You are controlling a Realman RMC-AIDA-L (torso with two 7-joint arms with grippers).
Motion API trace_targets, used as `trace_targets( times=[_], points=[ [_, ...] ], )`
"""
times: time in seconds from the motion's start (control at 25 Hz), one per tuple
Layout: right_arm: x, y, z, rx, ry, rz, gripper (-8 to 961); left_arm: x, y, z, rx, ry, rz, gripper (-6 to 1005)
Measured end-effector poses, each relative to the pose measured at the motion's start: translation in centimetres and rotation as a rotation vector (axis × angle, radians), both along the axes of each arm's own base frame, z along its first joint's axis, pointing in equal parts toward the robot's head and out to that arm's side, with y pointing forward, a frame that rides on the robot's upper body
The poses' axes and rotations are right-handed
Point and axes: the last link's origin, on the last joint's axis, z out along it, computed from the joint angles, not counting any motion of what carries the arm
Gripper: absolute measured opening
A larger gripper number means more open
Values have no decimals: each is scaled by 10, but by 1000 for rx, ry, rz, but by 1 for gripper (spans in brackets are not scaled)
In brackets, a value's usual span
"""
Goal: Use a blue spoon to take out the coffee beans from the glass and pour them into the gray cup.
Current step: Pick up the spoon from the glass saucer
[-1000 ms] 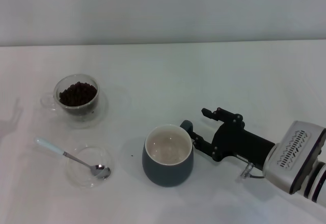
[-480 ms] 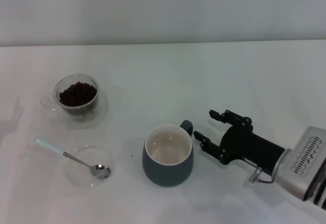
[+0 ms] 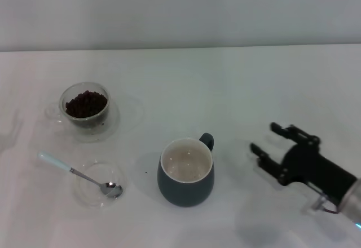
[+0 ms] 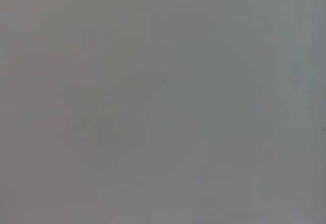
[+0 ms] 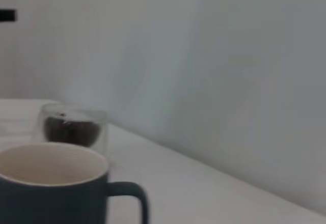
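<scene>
The spoon [image 3: 79,174] lies at the table's [image 3: 225,84] front left: its shiny metal bowl rests in a flat clear round dish [image 3: 97,184], the thin shaft crosses the rim and the pale blue handle points away to the left. Behind it stands the glass [image 3: 84,106], rounded, clear and double-walled, holding a heap of dark oval beans [image 3: 86,102]. The cup [image 3: 186,172], a smooth, rounded blue-gray mug with a creamy inside and a loop handle turned to the back right, stands right of the dish. The right gripper [image 3: 266,140], black and angular, hovers well to the cup's right, fingers spread, gripping nothing. The left gripper is out of sight.
</scene>
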Motion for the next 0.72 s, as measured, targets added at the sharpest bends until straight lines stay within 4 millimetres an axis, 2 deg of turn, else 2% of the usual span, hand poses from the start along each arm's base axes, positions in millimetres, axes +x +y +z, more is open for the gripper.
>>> trace_targets(
  times=[0.2, 0.4, 0.56, 0.72],
  points=[
    [17, -17, 31, 139, 64, -25, 649, -1, -2, 0, 1, 1, 1, 791],
    [23, -30, 62, 275, 152, -12, 649, -4, -7, 0, 1, -5, 4, 792],
    [20, -28, 73, 326, 202, 8, 648, -8, -17, 0, 2, -41, 7, 792],
    [12, -17, 74, 331, 216, 34, 648, -14, -26, 0, -9, -134, 14, 792]
  ],
)
